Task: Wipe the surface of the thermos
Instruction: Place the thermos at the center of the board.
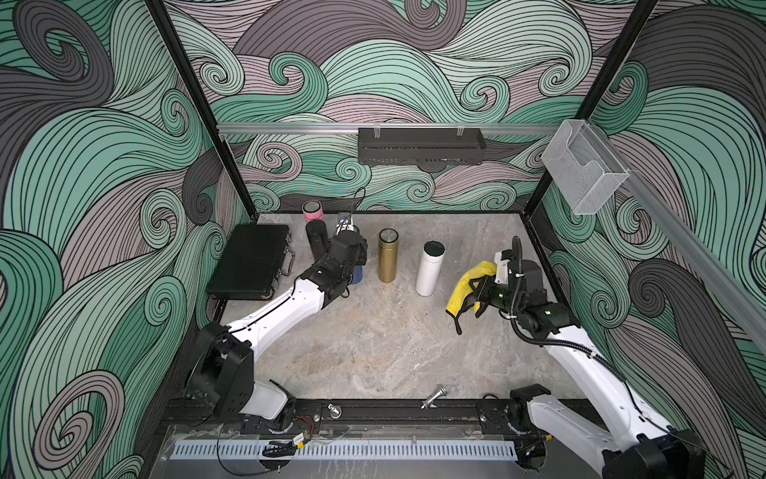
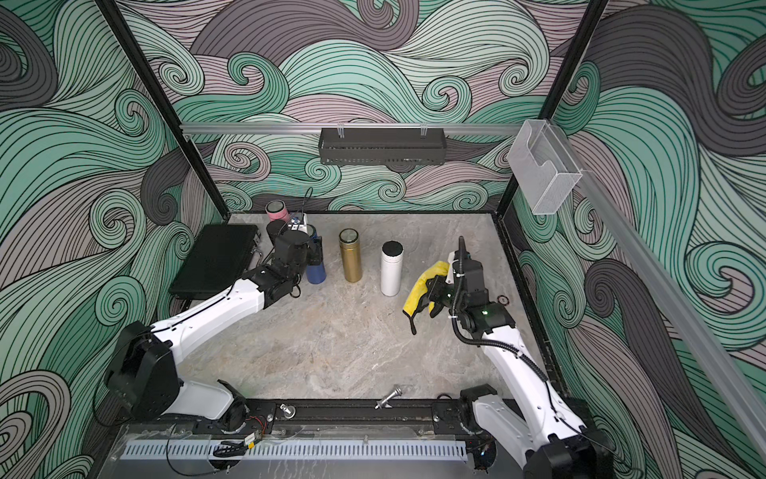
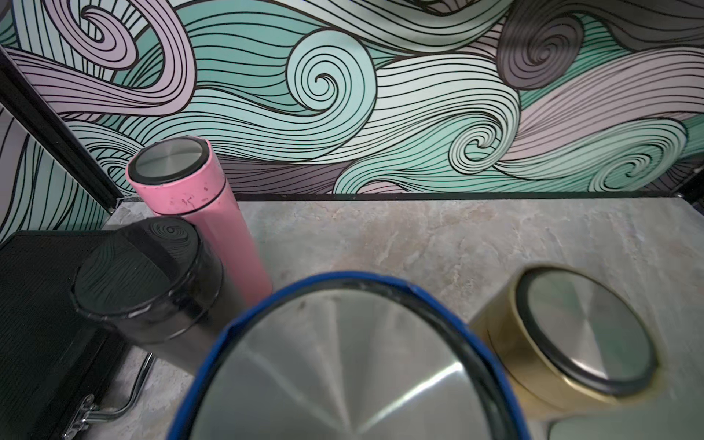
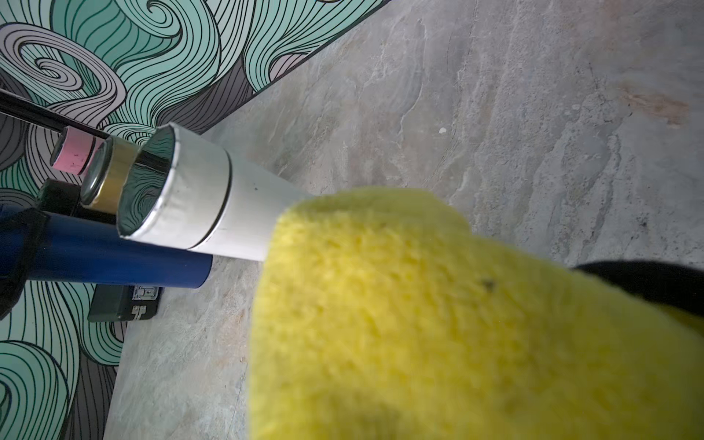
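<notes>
Top views, clock face laid on the table (image 1: 393, 344) with twelve o'clock at the back wall; items listed from left to right.

(a) Black case (image 1: 248, 261), closed and lying flat at about ten o'clock against the left wall.

(b) Pink thermos (image 1: 311, 212), upright in the far corner at eleven o'clock. Black thermos (image 1: 316, 242), upright just in front of it and beside the case.

(c) Left gripper (image 2: 315, 253), its jaws wide apart and clamped on the body of the blue thermos (image 2: 316, 271). This thermos stands upright at about eleven o'clock, between the black thermos and the gold one. In the left wrist view its steel lid with a blue rim fills the foreground.

(d) Gold thermos (image 1: 388, 255), upright near twelve o'clock and free of both arms.

(e) White thermos (image 1: 430, 269), upright at about one o'clock with a dark lid top, untouched.

(f) Right gripper (image 1: 476, 290), at about two o'clock, pinched tight on the yellow cloth (image 1: 466, 286). The cloth hangs folded from the jaws, its dark edge lowest. It is near the white thermos but apart from it, and well apart from the blue thermos
</notes>
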`<state>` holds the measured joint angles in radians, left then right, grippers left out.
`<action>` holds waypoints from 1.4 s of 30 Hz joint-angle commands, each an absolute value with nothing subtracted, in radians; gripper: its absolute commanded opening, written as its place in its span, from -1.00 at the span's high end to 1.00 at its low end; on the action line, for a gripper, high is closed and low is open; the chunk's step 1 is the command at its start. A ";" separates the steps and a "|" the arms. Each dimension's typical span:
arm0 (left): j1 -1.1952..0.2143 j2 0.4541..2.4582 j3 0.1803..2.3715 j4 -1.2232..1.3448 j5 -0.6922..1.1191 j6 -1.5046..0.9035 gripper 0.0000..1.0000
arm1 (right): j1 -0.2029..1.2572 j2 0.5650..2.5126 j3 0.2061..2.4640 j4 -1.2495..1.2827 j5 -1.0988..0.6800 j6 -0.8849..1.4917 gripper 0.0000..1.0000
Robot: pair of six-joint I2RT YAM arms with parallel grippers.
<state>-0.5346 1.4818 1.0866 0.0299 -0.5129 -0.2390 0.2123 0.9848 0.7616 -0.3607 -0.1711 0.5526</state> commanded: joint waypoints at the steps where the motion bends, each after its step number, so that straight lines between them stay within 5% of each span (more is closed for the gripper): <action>1: -0.493 1.559 1.192 0.106 -0.499 -0.245 1.00 | 0.179 1.013 0.805 -0.291 -0.230 0.522 1.00; 12: -0.439 1.827 1.444 0.078 -0.426 -0.261 1.00 | 0.124 1.078 0.816 -0.241 -0.234 0.513 1.00; 27: -0.438 1.922 1.444 0.128 -0.457 -0.255 0.96 | 0.116 1.094 0.804 -0.212 -0.250 0.511 1.00; 32: -0.439 1.915 1.414 0.147 -0.456 -0.255 0.28 | 0.116 1.094 0.795 -0.210 -0.245 0.510 1.00; 38: -0.439 1.892 1.407 0.134 -0.472 -0.247 -0.82 | 0.114 1.112 0.798 -0.206 -0.240 0.506 1.00; 42: -0.439 1.875 1.404 0.128 -0.472 -0.234 -0.97 | 0.114 1.130 0.803 -0.209 -0.230 0.501 1.00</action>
<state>-0.4450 1.9118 1.4021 0.1112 -0.4591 -0.2489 0.1200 1.1172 0.7959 -0.2287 -0.2420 0.5175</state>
